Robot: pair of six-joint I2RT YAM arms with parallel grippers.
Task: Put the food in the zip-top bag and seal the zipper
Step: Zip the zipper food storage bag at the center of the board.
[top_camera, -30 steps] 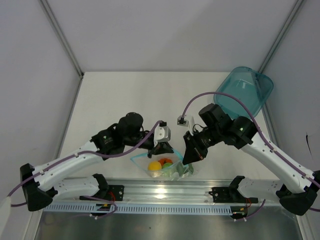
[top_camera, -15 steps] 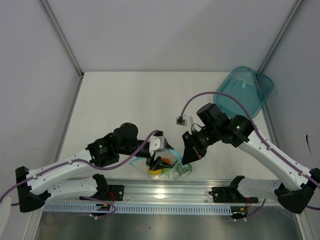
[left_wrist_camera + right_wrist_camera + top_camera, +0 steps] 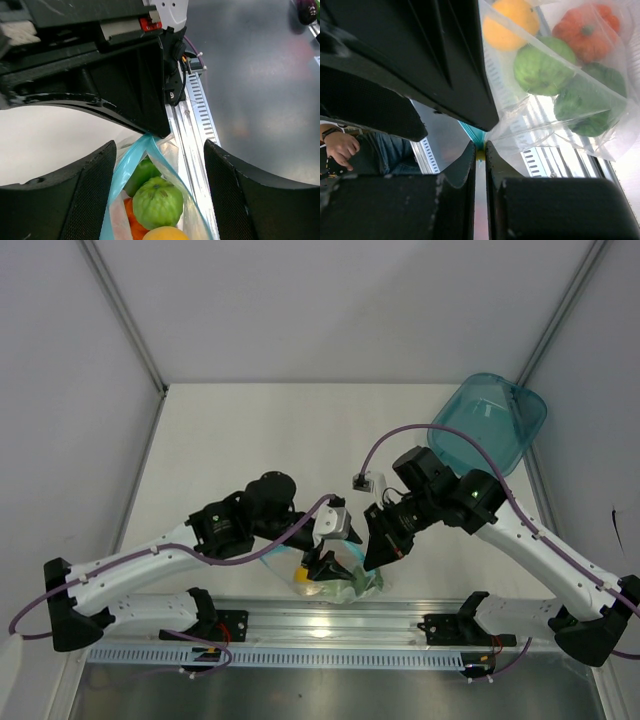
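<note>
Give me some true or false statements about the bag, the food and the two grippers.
All four toy foods are inside the zip-top bag. True.
The right gripper is open, clear of the bag. False: it is shut on the zipper.
The left gripper is open, straddling the bag's mouth. True.
The teal bowl lies between the grippers. False: it is at the table's far right corner.

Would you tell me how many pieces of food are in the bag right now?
4, all inside the bag: yellow piece, orange-red piece, light green piece between them, dark green piece beside that. I see no others.
</note>
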